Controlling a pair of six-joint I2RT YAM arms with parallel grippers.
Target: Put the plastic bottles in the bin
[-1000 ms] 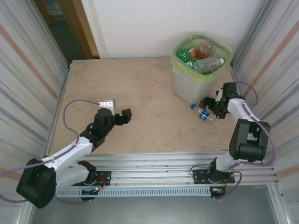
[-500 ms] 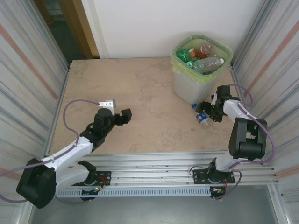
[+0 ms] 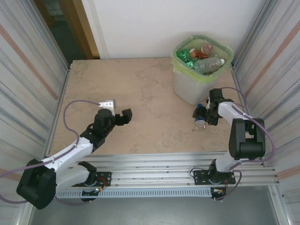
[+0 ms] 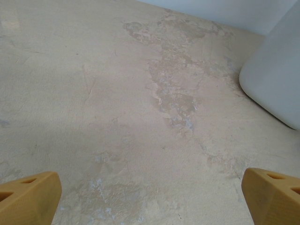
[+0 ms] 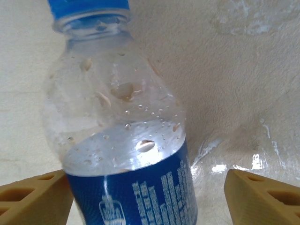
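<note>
our right hand [image 5: 147,201] spread either side of the bottle [image 5: 122,136] | clear, blue cap [image 5: 89,9], blue label [image 5: 136,187], droplets inside | left hand [image 4: 150,197] spread too

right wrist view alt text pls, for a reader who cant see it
A clear plastic bottle with a blue cap and blue label, beaded with droplets, lies on the beige table between the tan fingers of the right pincer. The jaws stand open, with table showing between bottle and one finger.
</note>
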